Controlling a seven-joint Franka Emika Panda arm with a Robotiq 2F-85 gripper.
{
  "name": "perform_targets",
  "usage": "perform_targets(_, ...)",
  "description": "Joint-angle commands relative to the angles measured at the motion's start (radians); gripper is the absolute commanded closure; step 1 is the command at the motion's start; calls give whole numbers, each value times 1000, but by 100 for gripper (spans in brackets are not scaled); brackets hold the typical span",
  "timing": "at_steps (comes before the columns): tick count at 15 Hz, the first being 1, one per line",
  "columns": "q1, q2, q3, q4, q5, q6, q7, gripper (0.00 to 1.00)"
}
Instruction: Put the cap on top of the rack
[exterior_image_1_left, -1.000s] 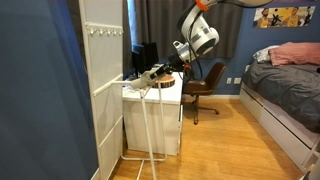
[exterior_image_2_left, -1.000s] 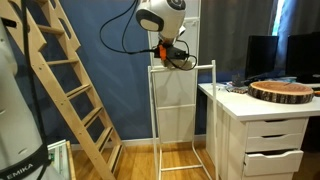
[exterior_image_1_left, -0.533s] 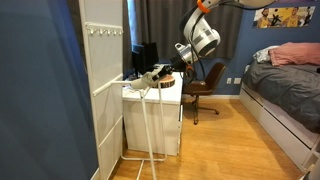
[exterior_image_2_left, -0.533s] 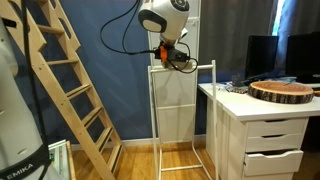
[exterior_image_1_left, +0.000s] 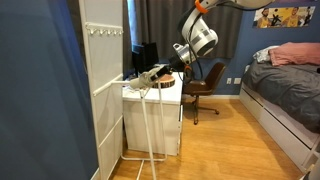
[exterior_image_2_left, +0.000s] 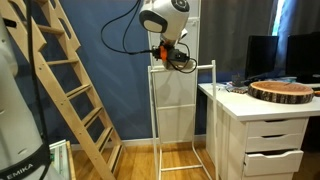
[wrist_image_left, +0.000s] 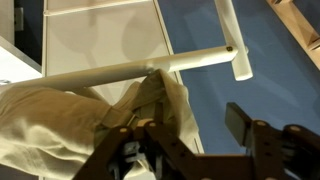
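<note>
Exterior view: my gripper (exterior_image_1_left: 160, 72) is at the top bar of the white rack (exterior_image_1_left: 150, 125), with the beige cap (exterior_image_1_left: 148, 80) bunched on that bar just in front of it. A white dresser (exterior_image_1_left: 168, 110) is right behind the rack. Can't read the jaws from here.

Exterior view again: the gripper (exterior_image_2_left: 173, 58) sits above the rack (exterior_image_2_left: 156, 115) at its top bar. The cap is mostly hidden by the gripper. A wooden ladder (exterior_image_2_left: 75, 95) leans beside the rack.

Wrist view: the cap (wrist_image_left: 70, 120) drapes over the rack bar (wrist_image_left: 195, 62), touching it. The gripper (wrist_image_left: 188, 120) is spread wide. Cap fabric lies against one finger (wrist_image_left: 135, 150), the other finger (wrist_image_left: 245, 122) is clear of it, and I see bare wall between them, so I read it as released.
</note>
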Motion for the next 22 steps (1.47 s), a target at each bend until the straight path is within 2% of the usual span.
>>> perform_targets(1, -10, -18, -11, -1, -104, -20, 103, 3)
perform_targets(3, -17, -26, -20, -13, -167, -38, 175, 0)
perform_targets(10, -33, -52, -33, -18, -395, -146, 544, 0)
perform_targets(13, -41, -100, -45, -19, -591, -147, 722, 0)
perform_targets(16, -57, -197, -61, -1, -836, -236, 893, 0)
perform_targets(18, -55, -269, -64, 25, -923, -294, 936, 0)
perform_targets(22, -16, -405, -49, 79, -987, -346, 989, 0)
